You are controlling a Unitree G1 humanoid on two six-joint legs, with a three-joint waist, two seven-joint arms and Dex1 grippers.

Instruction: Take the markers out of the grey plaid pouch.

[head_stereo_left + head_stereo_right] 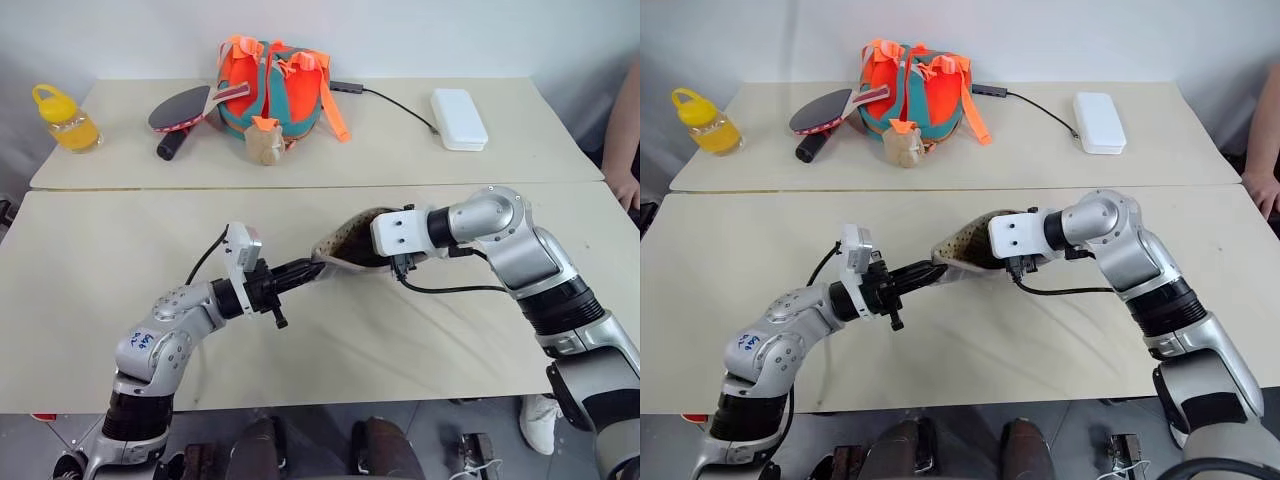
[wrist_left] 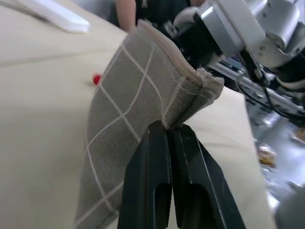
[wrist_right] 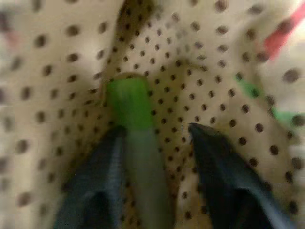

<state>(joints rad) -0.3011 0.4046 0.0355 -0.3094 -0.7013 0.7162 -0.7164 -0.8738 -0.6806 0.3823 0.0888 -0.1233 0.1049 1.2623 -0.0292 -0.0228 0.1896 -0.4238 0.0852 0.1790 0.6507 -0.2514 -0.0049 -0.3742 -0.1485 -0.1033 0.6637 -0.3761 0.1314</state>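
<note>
The grey plaid pouch (image 1: 340, 255) hangs above the near table between my two hands, its mouth open and its cream dotted lining showing. My left gripper (image 2: 169, 131) is shut on the pouch's seamed edge (image 2: 190, 90) and points level toward it. My right gripper (image 3: 157, 131) reaches down into the pouch's mouth and stands open. A marker with a bright green end (image 3: 127, 102) lies between its fingers, against one dark finger (image 3: 102, 162); the other finger stands apart from it. A blurred red streak (image 3: 281, 36) shows near the pouch's rim.
On the far table stand an orange-and-teal bag (image 1: 275, 85), a table-tennis paddle (image 1: 185, 110), a yellow bottle (image 1: 65, 120) and a white box (image 1: 458, 118) with a cable. A person's arm (image 1: 625, 130) is at the right edge. A small red object (image 2: 96, 78) lies on the table.
</note>
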